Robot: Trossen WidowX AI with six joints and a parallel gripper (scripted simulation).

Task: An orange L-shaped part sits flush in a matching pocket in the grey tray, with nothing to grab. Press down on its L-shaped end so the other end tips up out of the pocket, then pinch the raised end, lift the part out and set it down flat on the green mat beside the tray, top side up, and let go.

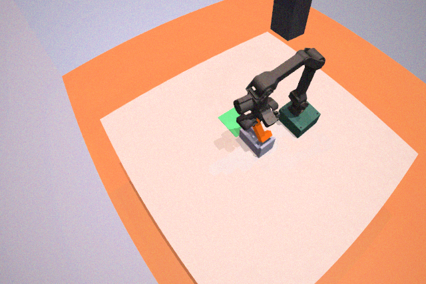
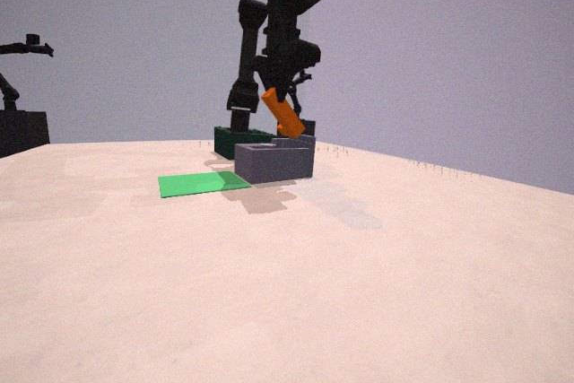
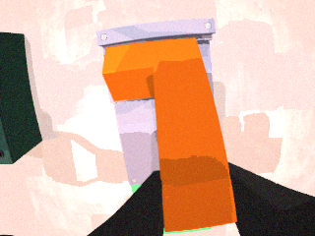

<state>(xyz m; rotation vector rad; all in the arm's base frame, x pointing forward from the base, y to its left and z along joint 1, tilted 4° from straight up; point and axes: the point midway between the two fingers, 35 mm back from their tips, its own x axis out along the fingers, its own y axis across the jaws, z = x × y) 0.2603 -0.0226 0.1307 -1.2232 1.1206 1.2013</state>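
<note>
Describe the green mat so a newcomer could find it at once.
Start at the dark arm's green base block, then go to the grey tray in front of it. The green mat lies beside that tray: the only flat, bright green sheet, unlike the boxy tray.
</note>
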